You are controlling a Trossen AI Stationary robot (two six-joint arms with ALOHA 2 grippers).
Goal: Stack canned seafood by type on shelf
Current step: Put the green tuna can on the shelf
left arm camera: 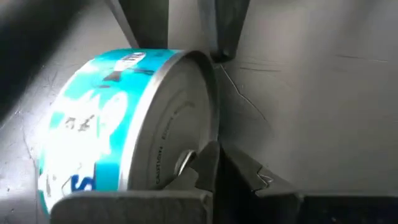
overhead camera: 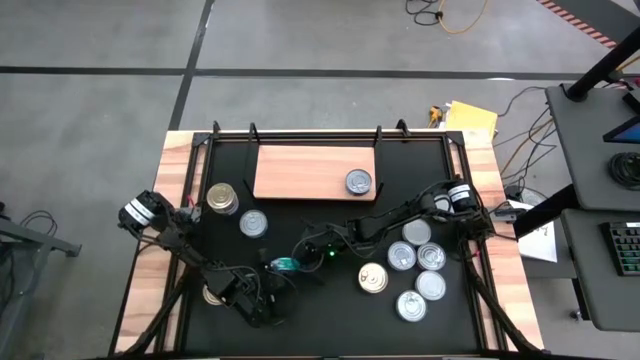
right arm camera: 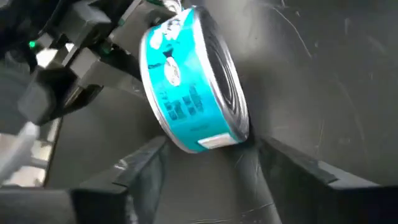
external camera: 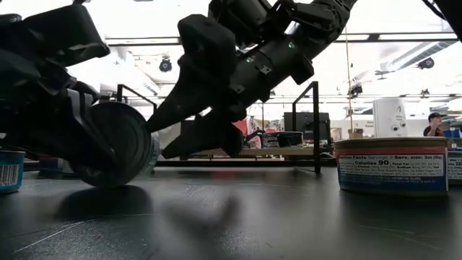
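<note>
From above, my left gripper sits low on the black table, nearly shut beside a teal-labelled can standing on edge. My right gripper reaches in from the other side and meets that same can. The wooden shelf lies at the far side with 1 silver-topped can on it.

At table height, the can stands on its rim, touching the table, beside dark fingers.

Through my left wrist camera, the can fills the view, one flat end facing my nearly shut fingers.

Through my right wrist camera, the can tilts between my right fingers, which are spread either side of it; I cannot tell whether they touch it.
</note>
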